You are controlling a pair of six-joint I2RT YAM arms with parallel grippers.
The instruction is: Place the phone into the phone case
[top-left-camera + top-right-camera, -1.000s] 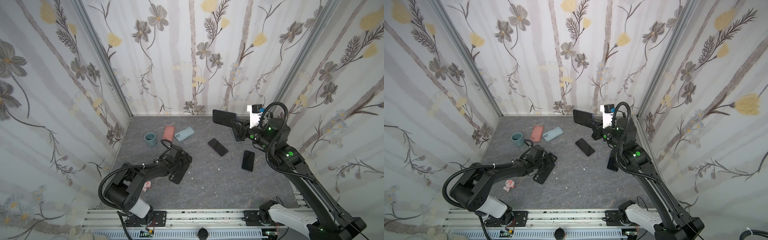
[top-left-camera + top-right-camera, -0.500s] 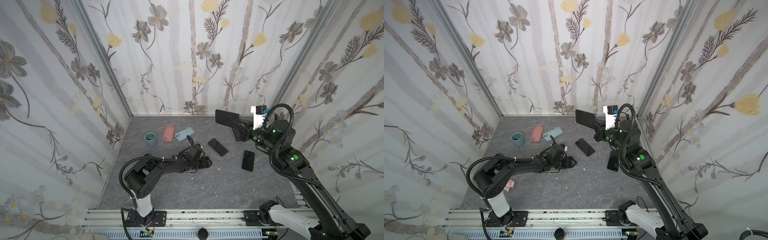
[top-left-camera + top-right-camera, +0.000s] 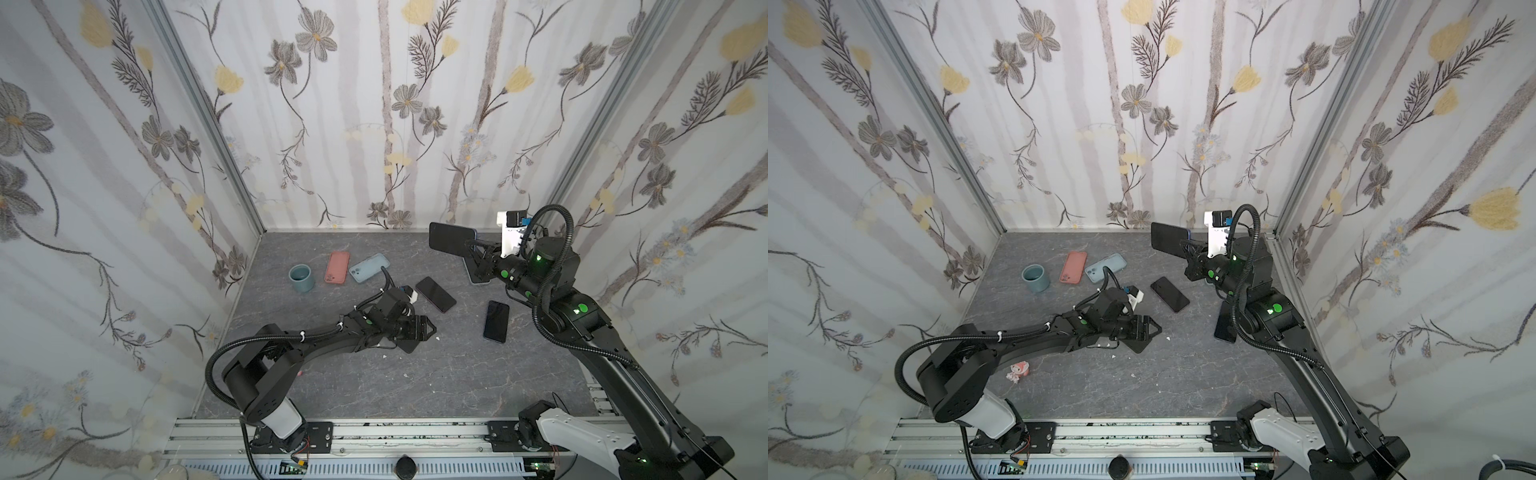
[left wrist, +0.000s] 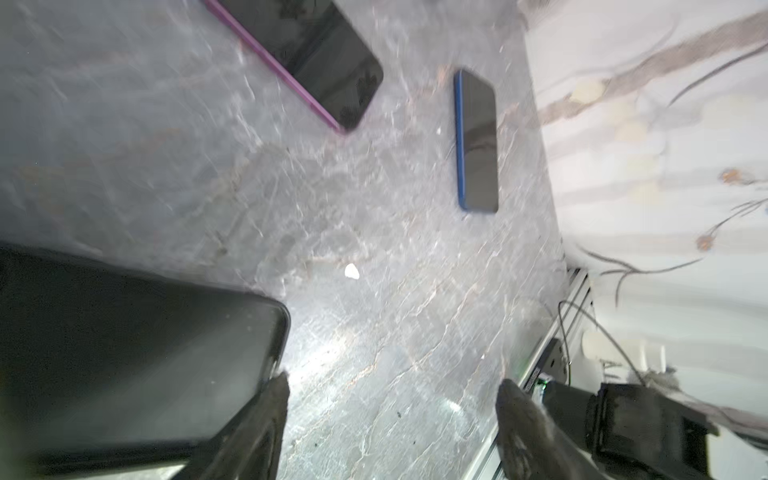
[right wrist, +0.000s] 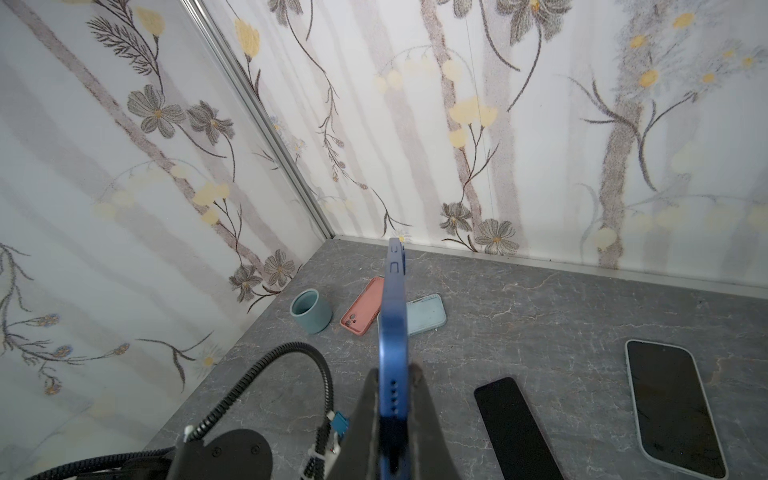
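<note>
Grey worktop [image 3: 374, 386]: right tool [image 5: 395, 372] clamps blue phone [image 5: 392, 316] by one end, left tool [image 4: 392, 380] apart; phone may pivot loose.

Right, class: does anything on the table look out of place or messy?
Small white fragments lie scattered on the grey table near the left gripper, like chips or crumbs. A pink toy lies beside the left arm.
</note>
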